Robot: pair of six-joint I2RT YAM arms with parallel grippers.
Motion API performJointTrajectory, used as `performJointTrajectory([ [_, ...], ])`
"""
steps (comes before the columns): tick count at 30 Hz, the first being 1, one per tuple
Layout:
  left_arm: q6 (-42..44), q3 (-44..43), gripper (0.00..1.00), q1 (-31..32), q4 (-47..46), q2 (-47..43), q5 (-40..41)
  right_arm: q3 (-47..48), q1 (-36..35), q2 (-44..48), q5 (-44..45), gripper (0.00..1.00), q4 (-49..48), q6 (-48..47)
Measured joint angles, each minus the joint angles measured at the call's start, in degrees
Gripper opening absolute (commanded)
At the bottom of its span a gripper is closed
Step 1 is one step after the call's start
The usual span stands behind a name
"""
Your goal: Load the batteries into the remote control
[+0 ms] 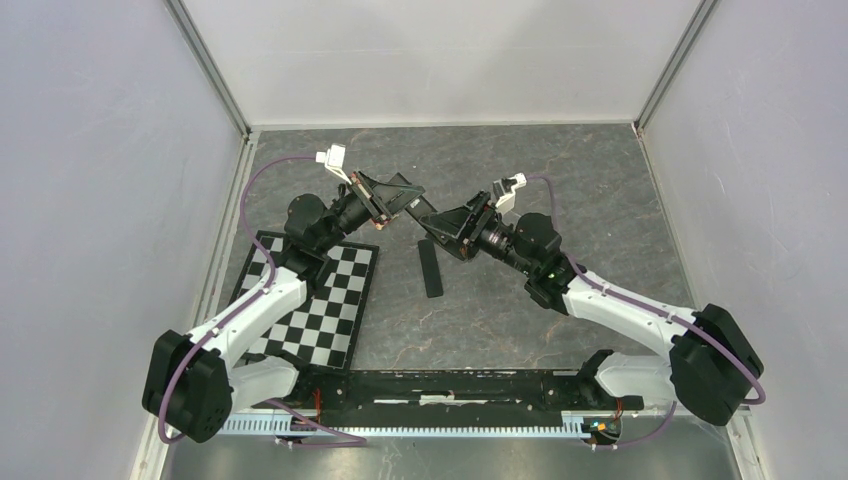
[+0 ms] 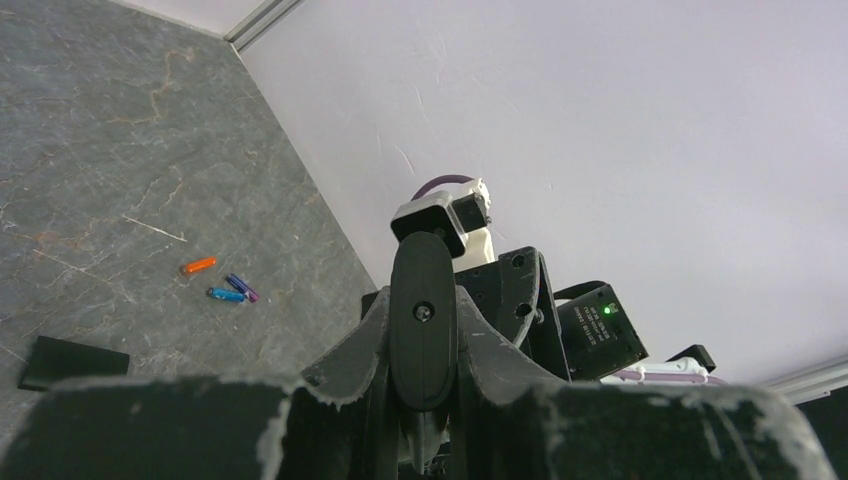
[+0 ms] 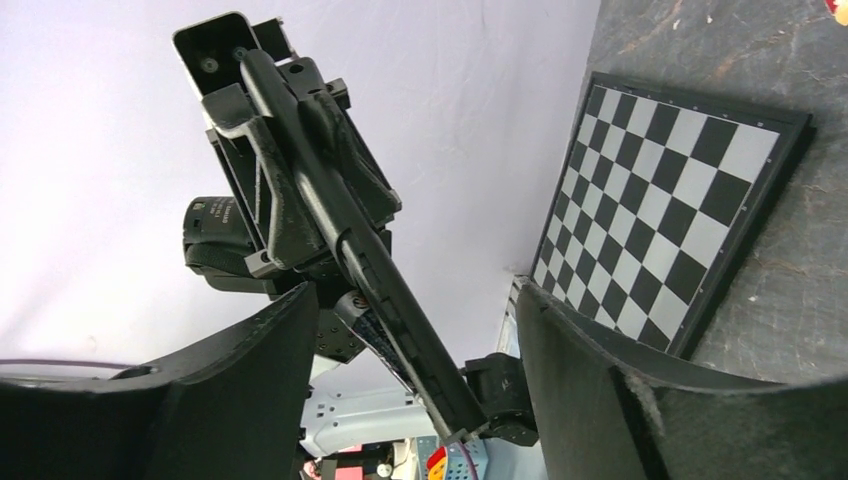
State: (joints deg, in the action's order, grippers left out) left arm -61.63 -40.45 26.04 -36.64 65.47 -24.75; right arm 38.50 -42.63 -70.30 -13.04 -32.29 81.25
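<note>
**Remote lifted, batteries not yet loaded**

No loading shows as done; the three batteries (image 2: pixel 226 290), one orange-red, one blue and one purple, lie loose on the table (image 2: pixel 100 120), close together and well apart from both arms; a flat black strip (image 2: pixel 70 362), by my guess the battery cover, lies on the table nearer the arms; the remote (image 2: pixel 422 300) is up in the air, off the table, with a checkerboard (image 3: pixel 680 200) below and to the left; whether its battery bay is open cannot be told from these views. I judge that the main work is left: picking up each cell, seating it and closing the cover.

The left gripper (image 2: pixel 422 395) has its fingers clamped on the remote from both sides, one end sticking out past the tips; the right gripper (image 3: pixel 415 330) faces it with its fingers (image 3: pixel 230 380) spread wide; the remote runs through the gap between them, and neither finger appears to touch it; it holds nothing.
</note>
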Motion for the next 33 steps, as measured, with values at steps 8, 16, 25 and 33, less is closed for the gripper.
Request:
performJointTrajectory([
  [8, -0.20, 0.00, 0.02, 0.00, -0.22, 0.00, -0.83, -0.09, 0.00, -0.87, -1.07, 0.60, -3.96, 2.10],
  [16, -0.90, -0.15, 0.02, 0.00, -1.07, 0.04, -0.98, -1.49, 0.00, -0.90, -1.51, 0.52, -6.49, 3.17],
  [25, -2.71, -0.15, 0.02, 0.00, -1.25, 0.15, -1.18, -2.60, 0.02, -0.90, -1.51, 0.41, -9.25, 3.80],
  [33, -4.98, -0.22, 0.02, 0.00, -1.14, 0.13, -1.11, -3.67, 0.04, -0.35, -1.53, 0.45, -11.26, 3.98],
])
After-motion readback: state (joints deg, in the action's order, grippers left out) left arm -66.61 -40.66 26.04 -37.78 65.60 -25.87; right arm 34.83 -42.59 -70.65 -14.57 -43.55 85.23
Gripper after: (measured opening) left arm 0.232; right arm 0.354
